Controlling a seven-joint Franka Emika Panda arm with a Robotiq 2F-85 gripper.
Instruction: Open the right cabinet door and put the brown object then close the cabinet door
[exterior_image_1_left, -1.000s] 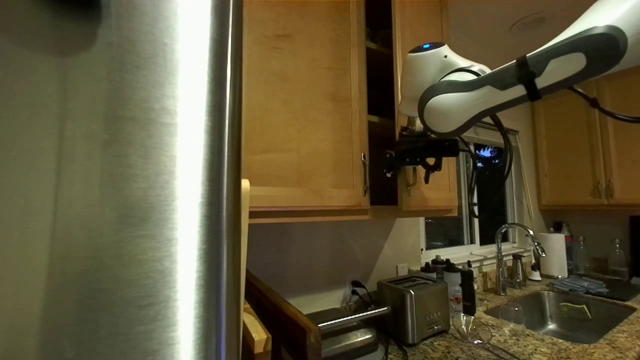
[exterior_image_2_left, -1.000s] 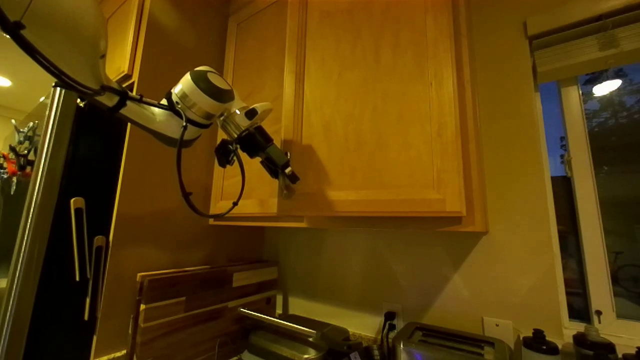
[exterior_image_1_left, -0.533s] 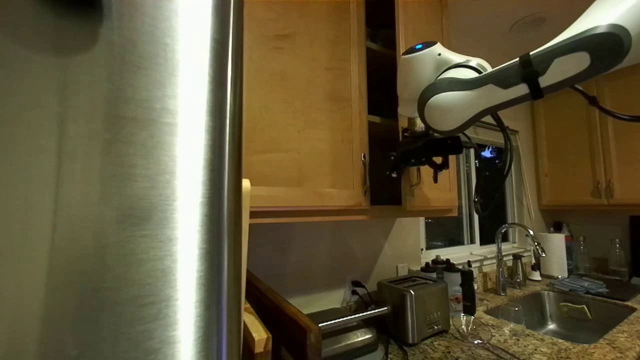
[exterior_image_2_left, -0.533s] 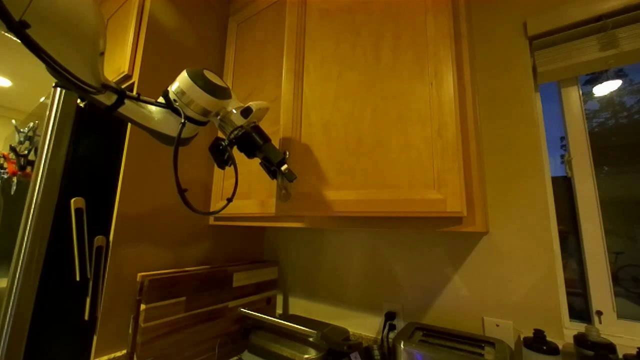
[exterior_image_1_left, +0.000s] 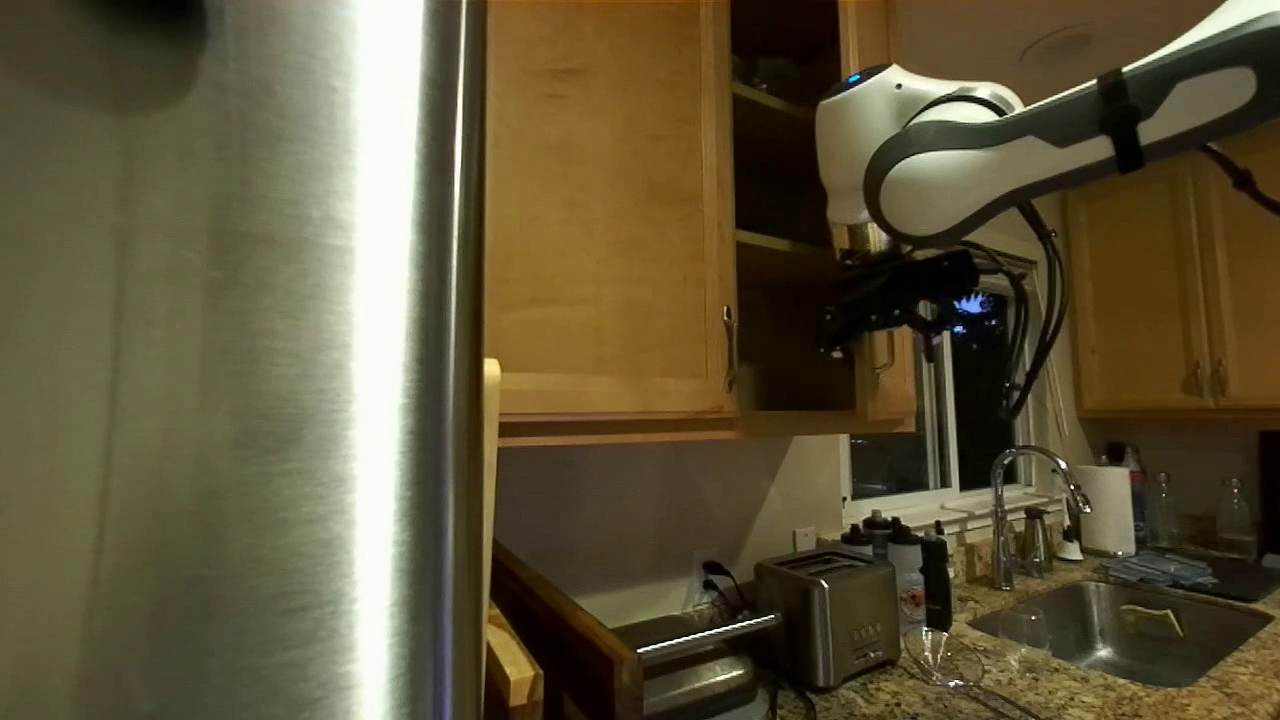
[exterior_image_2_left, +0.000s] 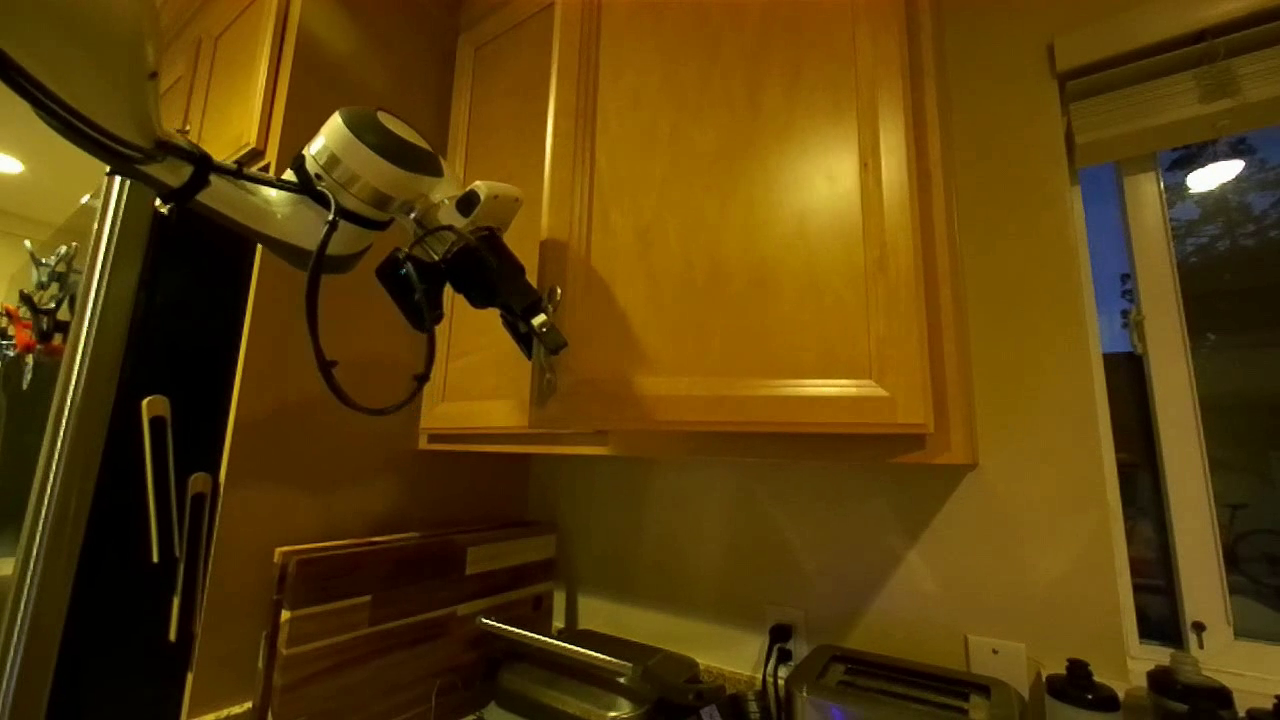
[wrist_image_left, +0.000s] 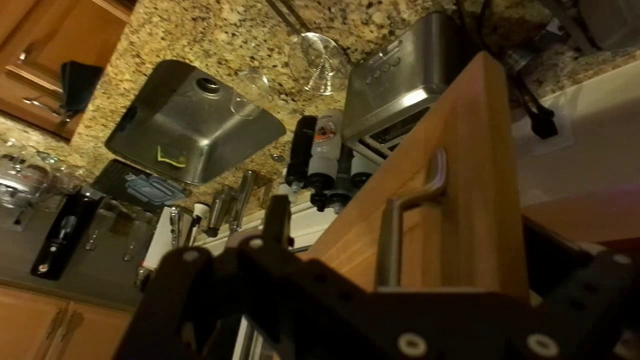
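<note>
Two doors on the front of the cabinet (exterior_image_1_left: 620, 428), high in both exterior views: at left the twin (exterior_image_1_left: 600, 210), closed; beside it, across a dark gap, the right door (exterior_image_2_left: 740, 200), ajar. Along the bottom of the wrist view, the gripper (wrist_image_left: 402, 215), jaws wide apart, holding nothing. Between those jaws, right of the middle of that frame, the free edge of the right door and its handle (wrist_image_left: 392, 240); cannot tell of any contact with either. In both exterior views, right at that same edge. Well apart from the gripper, towards the lower left in an exterior view, the brown strip (exterior_image_1_left: 491, 450): upright, just beside the edge of the fridge (exterior_image_1_left: 250, 400), left of the middle.

Compared with half a second ago, a clearly wider gap, with more of the shelves (exterior_image_1_left: 780, 243) in sight. In an exterior view, right of the middle, handle and gripper farther right. In an exterior view, at the upper left, the arm (exterior_image_2_left: 375, 165) farther left and a little higher. Unchanged: twin and brown strip.
</note>
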